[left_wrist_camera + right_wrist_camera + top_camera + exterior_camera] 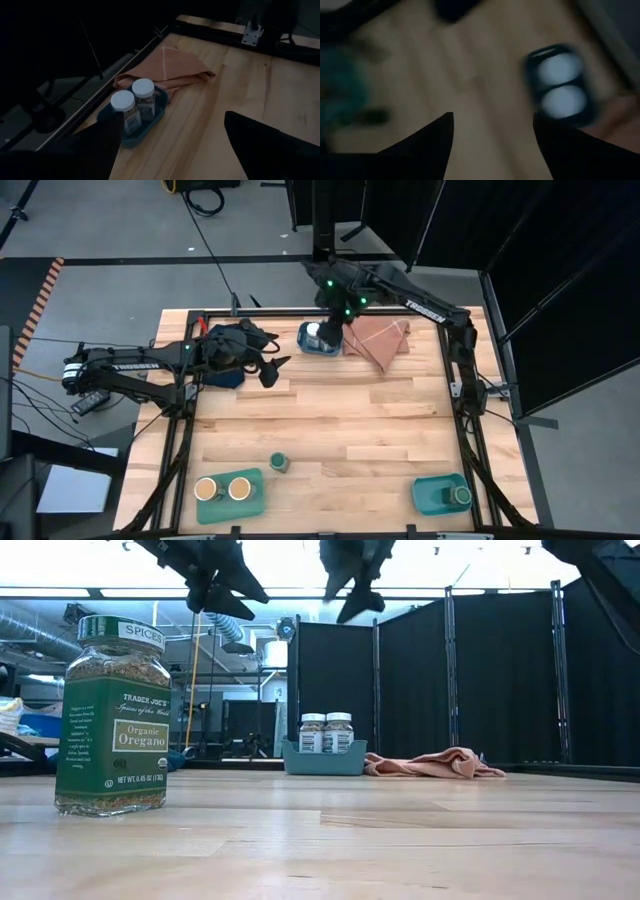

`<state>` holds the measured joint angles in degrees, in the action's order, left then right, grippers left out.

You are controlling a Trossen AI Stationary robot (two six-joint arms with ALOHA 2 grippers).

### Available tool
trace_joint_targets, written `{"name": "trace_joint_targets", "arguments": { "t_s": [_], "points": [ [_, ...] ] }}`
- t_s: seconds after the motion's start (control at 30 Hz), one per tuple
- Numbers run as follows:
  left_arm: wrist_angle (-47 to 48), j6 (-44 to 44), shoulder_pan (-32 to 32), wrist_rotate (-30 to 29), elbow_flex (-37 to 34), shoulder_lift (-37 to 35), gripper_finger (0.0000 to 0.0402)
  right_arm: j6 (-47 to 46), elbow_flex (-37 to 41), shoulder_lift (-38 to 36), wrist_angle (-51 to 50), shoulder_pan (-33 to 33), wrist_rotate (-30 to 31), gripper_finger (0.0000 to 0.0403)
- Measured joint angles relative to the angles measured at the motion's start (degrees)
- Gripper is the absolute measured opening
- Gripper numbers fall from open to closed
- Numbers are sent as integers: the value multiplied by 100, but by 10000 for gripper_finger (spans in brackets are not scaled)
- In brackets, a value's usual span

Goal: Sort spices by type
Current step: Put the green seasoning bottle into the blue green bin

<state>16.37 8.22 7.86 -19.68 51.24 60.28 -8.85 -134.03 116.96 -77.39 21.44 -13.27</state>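
Two white-lidded spice jars (137, 102) stand in a teal tray (125, 137) at the far middle of the table. My right gripper (492, 135) hangs open above them (330, 330), holding nothing. Two tan-lidded jars (223, 489) stand in the near-left teal tray (250, 505). One green-lidded jar (460, 496) stands in the near-right tray (428, 495). Another green-lidded jar, labelled oregano (112, 715), stands alone on the wood next to the near-left tray (279, 463). My left gripper (270, 370) waits open above the table's far left.
A folded pink cloth (378, 340) lies right of the far tray, touching it. A dark blue cloth (230, 352) lies under my left arm at the far left. Bare wood (350, 420) spans the middle of the table.
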Motion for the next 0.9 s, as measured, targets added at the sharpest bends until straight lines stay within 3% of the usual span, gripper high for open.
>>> {"name": "trace_joint_targets", "arguments": {
  "t_s": [0.1,0.33,0.63,0.9],
  "points": [
    [172,121,-2,2,0,-3,351,62,75,-140,-347,-328,-461,279],
    [347,276,-2,4,-2,-3,351,313,82,-181,-815,-1461,-459,272],
    [334,278,-2,4,-2,-3,351,1193,84,-181,41,-2696,704,261],
    [334,298,-2,4,-2,-3,351,1493,100,-181,731,-2976,793,260]
  ]
}}
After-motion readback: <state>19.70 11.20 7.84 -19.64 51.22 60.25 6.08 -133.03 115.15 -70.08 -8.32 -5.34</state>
